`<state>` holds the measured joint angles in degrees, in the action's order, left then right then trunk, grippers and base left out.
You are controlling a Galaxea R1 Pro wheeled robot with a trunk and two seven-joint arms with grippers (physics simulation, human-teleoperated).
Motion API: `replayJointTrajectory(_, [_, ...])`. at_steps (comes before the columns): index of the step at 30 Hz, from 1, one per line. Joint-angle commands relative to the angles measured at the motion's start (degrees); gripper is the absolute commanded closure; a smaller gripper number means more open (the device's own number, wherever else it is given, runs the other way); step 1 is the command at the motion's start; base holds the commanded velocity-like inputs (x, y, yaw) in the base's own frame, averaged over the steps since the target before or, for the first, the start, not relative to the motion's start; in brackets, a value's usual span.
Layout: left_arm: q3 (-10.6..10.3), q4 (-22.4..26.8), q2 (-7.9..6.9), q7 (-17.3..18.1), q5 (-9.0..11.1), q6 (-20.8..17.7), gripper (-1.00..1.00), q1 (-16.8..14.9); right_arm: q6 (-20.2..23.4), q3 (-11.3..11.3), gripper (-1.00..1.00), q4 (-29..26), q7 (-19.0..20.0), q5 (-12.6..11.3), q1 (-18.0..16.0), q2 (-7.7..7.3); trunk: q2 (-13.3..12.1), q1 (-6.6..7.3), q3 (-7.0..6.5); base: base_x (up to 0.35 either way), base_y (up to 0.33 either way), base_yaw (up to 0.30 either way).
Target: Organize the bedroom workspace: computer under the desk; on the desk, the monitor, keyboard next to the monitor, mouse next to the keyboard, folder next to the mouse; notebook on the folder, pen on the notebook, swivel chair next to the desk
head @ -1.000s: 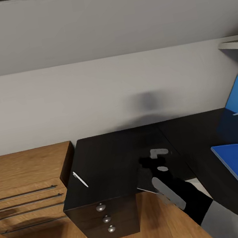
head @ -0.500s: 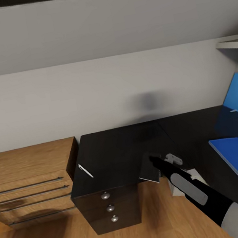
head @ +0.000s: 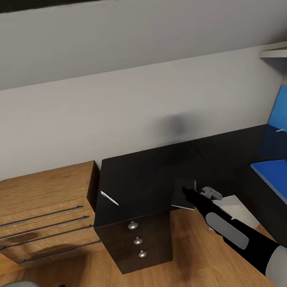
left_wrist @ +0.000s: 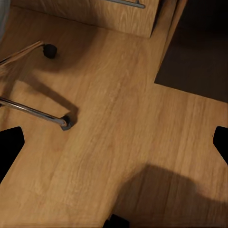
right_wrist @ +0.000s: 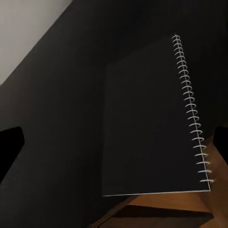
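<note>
The right gripper (head: 188, 193) reaches the dark notebook (head: 184, 192) at the desk (head: 143, 171) edge, frame centre; whether it is clamped cannot be told. The pen (head: 109, 198) lies left, the folder (head: 285, 180) far right. The left gripper's fingers (left_wrist: 10, 147) stand apart over the floor (left_wrist: 123, 123)

One notebook (head: 183, 193), one pen (head: 109, 198), one folder (head: 285, 180)

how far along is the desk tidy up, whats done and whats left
Done: the folder lies on the desk. In hand: the right gripper is at the notebook, at the desk's front edge. Left: stack the notebook on the folder, then the pen, lying near the drawers.
</note>
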<state>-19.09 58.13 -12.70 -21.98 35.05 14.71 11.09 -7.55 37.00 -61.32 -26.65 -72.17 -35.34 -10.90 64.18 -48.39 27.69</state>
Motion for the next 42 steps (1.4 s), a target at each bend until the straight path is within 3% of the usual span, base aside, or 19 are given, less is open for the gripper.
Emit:
replayJointTrajectory(1, [-0.29,0.18,-0.07,-0.29,0.57,0.35,-1.00,-0.02,-0.92,0.27,-1.00,-0.04,-0.24,-0.61,-0.08,-0.06,0.04,-0.01,0.05,-0.003,0.001,0.000])
replayJointTrajectory(7, [-0.12,2.50,-0.12,-0.26,0.86,0.20,-1.00,-0.02,-2.40,-0.75,-1.00,-0.07,-0.23,-0.53,-0.08,-0.38,1.64,-0.89,0.77,0.000,0.000,0.000])
replayJointTrajectory(13, [-0.18,3.08,-0.13,-0.26,1.00,-1.59,-1.00,-0.02,-6.03,-5.51,-1.00,1.47,0.04,-0.76,-0.08,-0.35,4.05,-2.20,1.84,0.000,0.000,0.000])
replayJointTrajectory(18, [-0.24,3.12,-0.13,-0.24,1.04,-3.41,-1.00,-0.02,-7.05,-5.87,-1.00,4.43,2.84,-3.36,-0.08,-0.21,6.06,-3.30,2.74,0.000,0.000,0.000])
replayJointTrajectory(22, [-0.23,3.12,-0.17,-0.21,1.06,-3.60,-1.00,-0.02,-7.13,-5.83,-1.00,5.90,4.95,-3.91,-0.08,-0.15,7.66,-4.18,3.46,0.000,0.000,0.000])
replayJointTrajectory(25, [-0.17,3.13,-0.20,-0.19,1.07,-3.68,-1.00,-0.02,-7.19,-5.87,-1.00,6.86,9.98,-4.17,0.21,-0.22,8.86,-4.84,4.00,0.000,0.000,0.000])
replayJointTrajectory(26, [-0.12,3.13,-0.21,-0.18,1.07,-3.71,-1.00,-0.02,-7.14,-5.88,-1.00,7.85,15.80,-4.31,1.27,-0.22,9.26,-5.06,4.18,0.000,0.000,0.000])
replayJointTrajectory(27, [-0.12,3.13,-0.22,-0.18,1.07,-3.71,-1.00,-0.02,-7.14,-5.87,-1.00,8.33,17.70,-4.39,1.58,-0.20,9.67,-5.28,4.36,0.000,0.000,0.000])
replayJointTrajectory(34, [-0.24,2.91,-0.07,-0.19,1.10,-4.42,-1.00,-0.02,-7.12,-5.99,-1.00,11.28,24.73,-5.01,2.13,-0.12,12.47,-6.82,5.61,0.000,0.000,0.000])
replayJointTrajectory(37, [-0.19,2.88,-0.11,-0.17,1.08,-5.87,-1.00,-0.02,-7.11,-6.16,-1.00,11.97,27.70,-7.24,2.17,-0.33,13.68,-7.48,6.15,0.000,0.000,0.000])
replayJointTrajectory(39, [-0.17,2.87,-0.08,-0.17,1.06,-6.36,-1.00,-0.02,-6.89,-6.28,-1.00,12.85,30.52,-10.18,2.20,-0.53,14.48,-7.91,6.51,0.000,0.000,0.000])
replayJointTrajectory(42, [-0.16,2.86,-0.07,-0.17,1.07,-6.48,-1.00,-0.02,-6.81,-6.27,-1.00,13.47,31.54,-11.81,2.20,-0.53,15.68,-8.57,7.05,0.000,0.000,0.000])
